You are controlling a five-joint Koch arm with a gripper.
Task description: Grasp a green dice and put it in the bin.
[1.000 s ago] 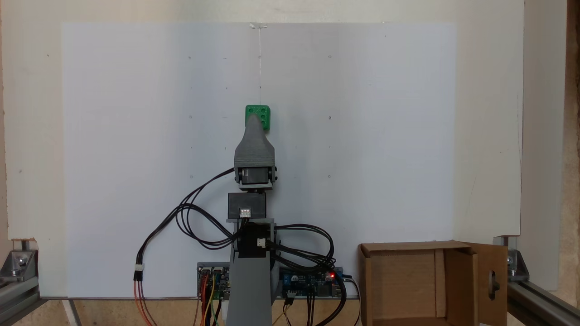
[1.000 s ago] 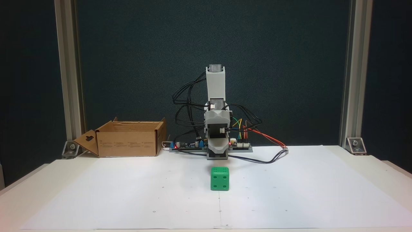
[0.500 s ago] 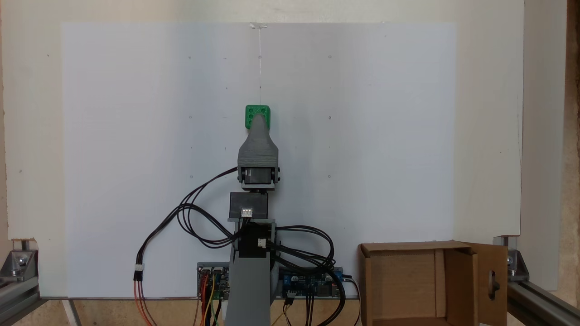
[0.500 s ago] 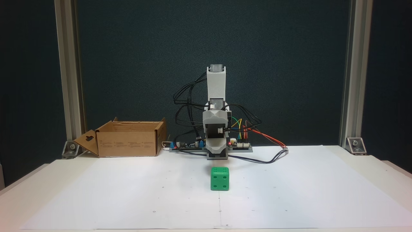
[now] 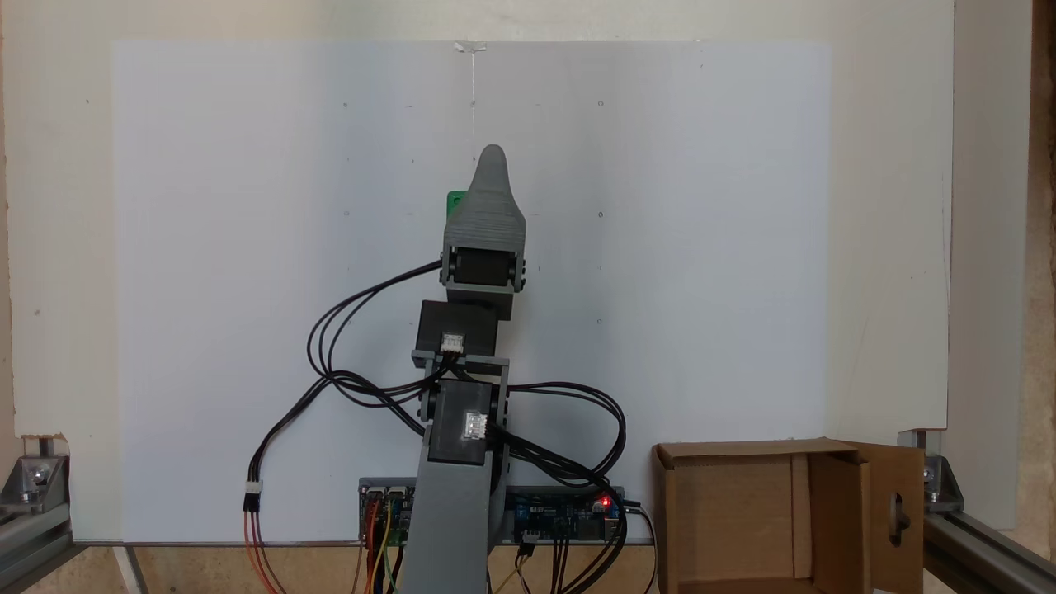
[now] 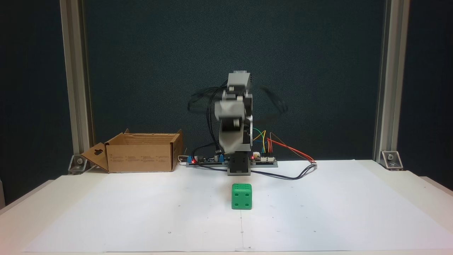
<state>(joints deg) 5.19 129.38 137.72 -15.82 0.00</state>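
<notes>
you have the gripper [image 5: 492, 157] raised above the green dice [image 6: 242, 196] at the centre of the frame, and since its jaws lie one behind the other you cannot tell how wide they stand, so spread them before lowering straight down. the dice is a bright cube with round pips, resting on the white sheet [image 6: 318, 212], well apart from the bin [image 6: 141, 156] at mid left.

White paper sheet [image 6: 141, 212], circuit boards [image 6: 263, 161], aluminium frame posts [image 6: 384, 88].

green dice [image 5: 453, 200] mostly hidden, arm [image 6: 234, 117] motion-blurred
</notes>
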